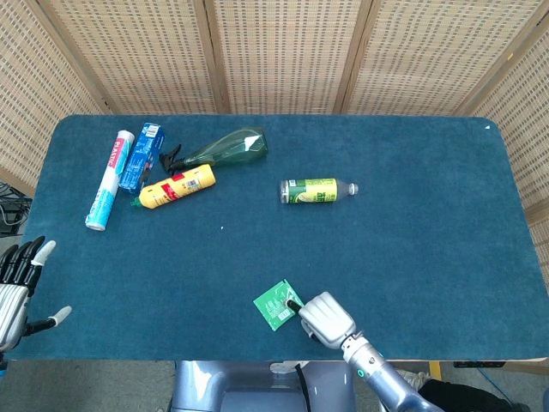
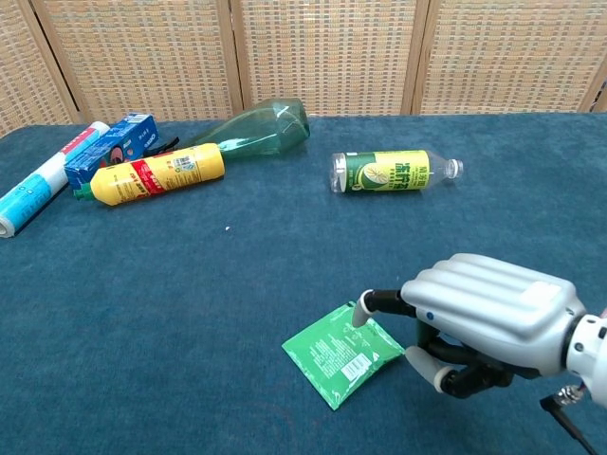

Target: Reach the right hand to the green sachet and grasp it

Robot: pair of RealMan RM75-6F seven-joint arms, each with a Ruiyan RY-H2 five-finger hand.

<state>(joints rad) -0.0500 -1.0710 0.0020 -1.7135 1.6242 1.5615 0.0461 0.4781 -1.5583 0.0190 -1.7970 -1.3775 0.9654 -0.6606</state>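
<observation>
The green sachet point(image 1: 276, 305) point(image 2: 338, 355) lies flat near the table's front edge. My right hand point(image 1: 325, 318) point(image 2: 479, 320) sits just to its right, low over the cloth. One fingertip point(image 2: 360, 312) reaches over the sachet's right corner, while the other fingers are curled under the palm beside it. Nothing is held in that hand. At the far left edge of the head view my left hand point(image 1: 17, 287) hovers over the table's left edge with its fingers spread and nothing in it.
A green-labelled bottle point(image 1: 316, 190) lies at mid table. At the back left lie a green spray bottle point(image 1: 222, 149), a yellow bottle point(image 1: 177, 187), a blue box point(image 1: 141, 156) and a white tube point(image 1: 109, 180). The table's front edge point(image 1: 257, 359) runs close under the sachet.
</observation>
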